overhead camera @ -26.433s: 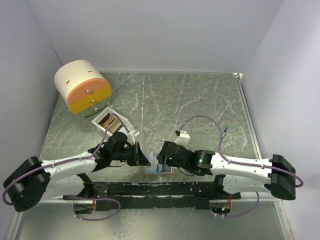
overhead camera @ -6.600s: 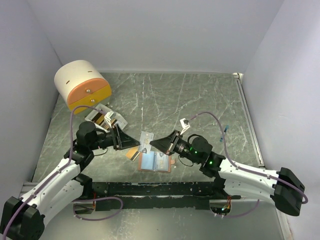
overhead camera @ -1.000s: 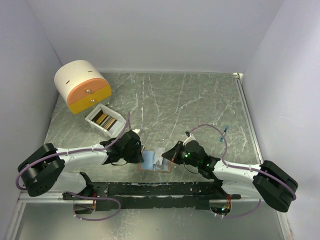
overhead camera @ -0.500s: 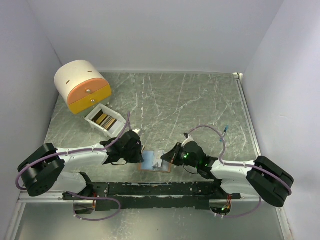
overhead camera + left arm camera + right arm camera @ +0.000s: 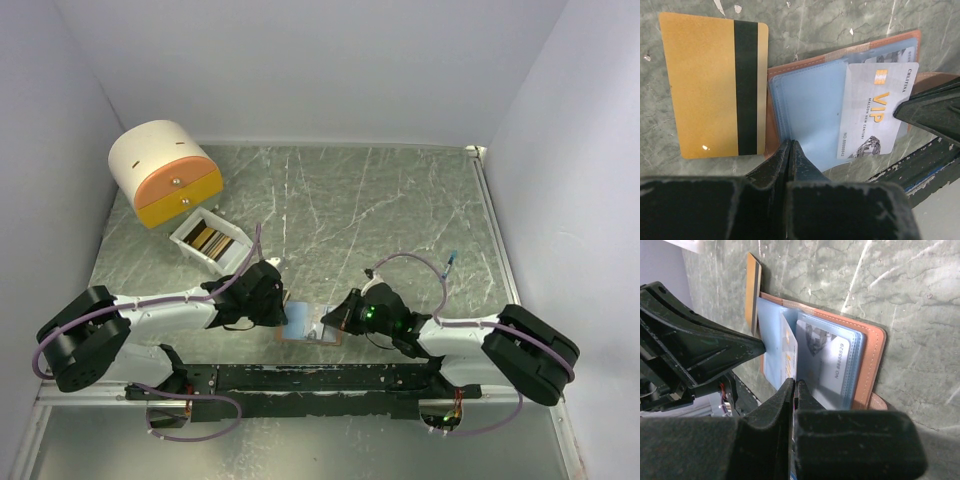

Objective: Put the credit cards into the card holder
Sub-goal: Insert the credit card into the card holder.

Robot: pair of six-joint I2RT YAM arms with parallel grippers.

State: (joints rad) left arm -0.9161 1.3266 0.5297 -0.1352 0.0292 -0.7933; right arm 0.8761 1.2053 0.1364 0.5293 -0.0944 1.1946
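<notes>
Card holder [image 5: 805,105] pinched by left tool [image 5: 790,145]; right tool [image 5: 793,382] pinches one white card [image 5: 875,115]; one gold card [image 5: 700,85] beside.

From above, the left gripper [image 5: 284,316] and right gripper [image 5: 326,322] cover only the sides of the card holder [image 5: 298,322], leaving a pale blue patch. The cards [image 5: 207,238] in the white box [image 5: 228,257] at its 10 o'clock are too small to count. In the left wrist view the right gripper's finger hides the 3 o'clock edge of the VIP card [image 5: 872,110]. In the right wrist view the gold card [image 5: 753,290] shows only as a narrow strip.
</notes>
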